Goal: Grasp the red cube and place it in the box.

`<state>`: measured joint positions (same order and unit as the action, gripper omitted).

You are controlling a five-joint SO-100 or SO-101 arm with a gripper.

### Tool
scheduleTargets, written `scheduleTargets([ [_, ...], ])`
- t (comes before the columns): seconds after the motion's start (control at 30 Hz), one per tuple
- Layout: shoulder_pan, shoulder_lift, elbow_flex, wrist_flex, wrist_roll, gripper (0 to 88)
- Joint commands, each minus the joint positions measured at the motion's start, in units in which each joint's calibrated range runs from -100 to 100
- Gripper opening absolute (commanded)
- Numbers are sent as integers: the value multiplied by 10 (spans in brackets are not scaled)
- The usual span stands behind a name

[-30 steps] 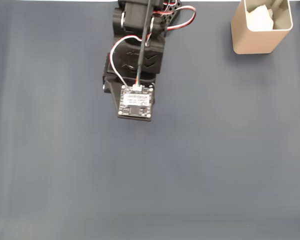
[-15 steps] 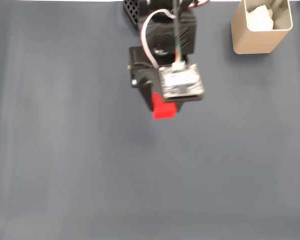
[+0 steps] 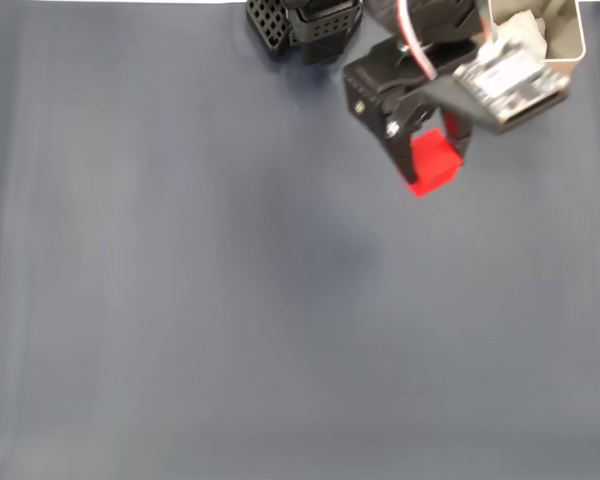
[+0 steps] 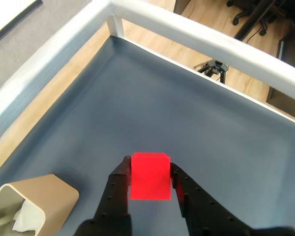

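Two black fingers of the gripper pinch the small bright red cube, held clear above the dark mat. Tall beige rounded-corner box sits near, lower-left in the wrist view, upper-right of the cube in the fixed view; cube not yet over its opening.

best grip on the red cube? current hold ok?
Yes: the hand is shut on the red cube across two opposite flat side faces, coming from behind, fingers about mid-height. Flat parallel faces suit the pinch; the cube looks square and lifted off the mat.
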<state>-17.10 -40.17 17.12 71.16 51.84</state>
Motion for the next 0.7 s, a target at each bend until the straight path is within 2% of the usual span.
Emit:
scheduleTargets([
  [0.0,-45,-13,-57,10,3,2],
  [0.2,-120,-15,-65,13,12,2],
  [0.67,-213,-24,-48,15,12,2],
])
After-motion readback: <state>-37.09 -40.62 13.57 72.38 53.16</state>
